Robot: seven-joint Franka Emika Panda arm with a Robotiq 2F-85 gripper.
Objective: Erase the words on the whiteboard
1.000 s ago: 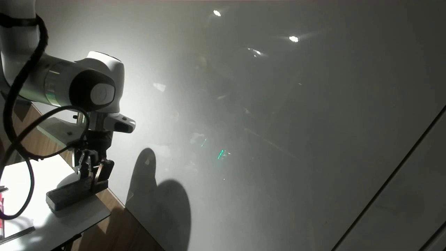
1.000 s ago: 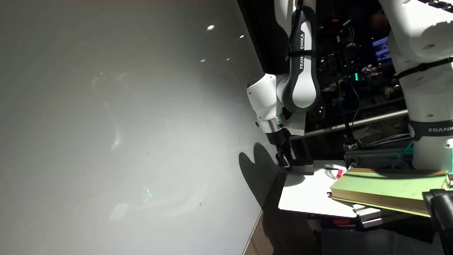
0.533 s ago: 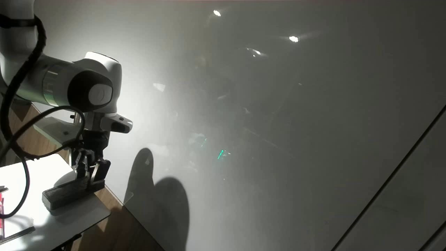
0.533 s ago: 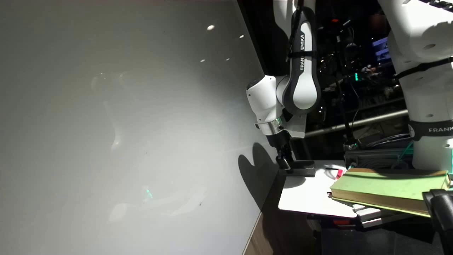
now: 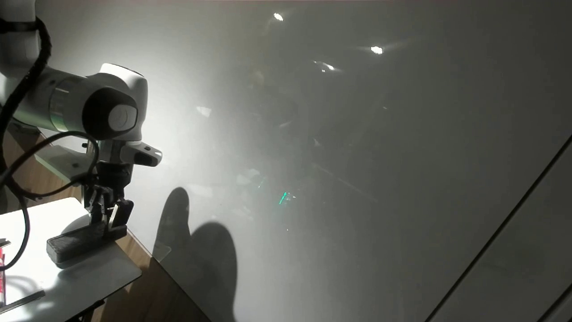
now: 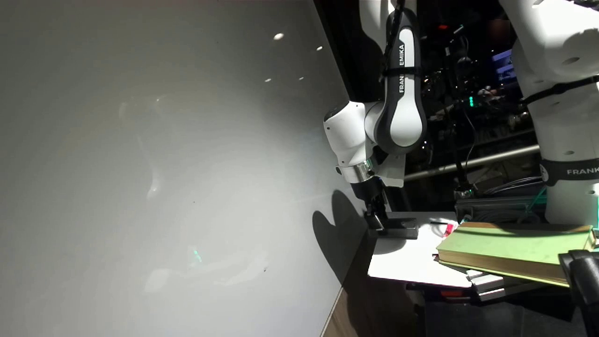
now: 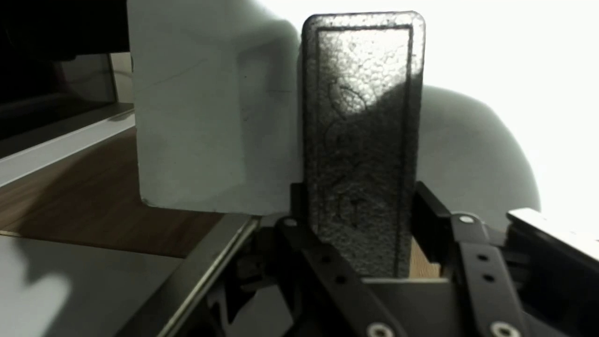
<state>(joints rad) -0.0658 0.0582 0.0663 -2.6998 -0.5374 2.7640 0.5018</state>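
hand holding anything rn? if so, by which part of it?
Yes: the hand grips the eraser across its width, on both long sides, near the end closer to the board.

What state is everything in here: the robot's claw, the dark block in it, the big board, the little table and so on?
Small white table: partly bright, partly shadowed.
Eraser: gripped near one end, over that table; touching it or not, unclear.
Gripper: shut on the eraser.
Whiteboard: glossy, with a dark shadow across part.
Words: can't be made out.
Black cable: hanging in a loop.
Green book: looks closed.
Background screen: lit.
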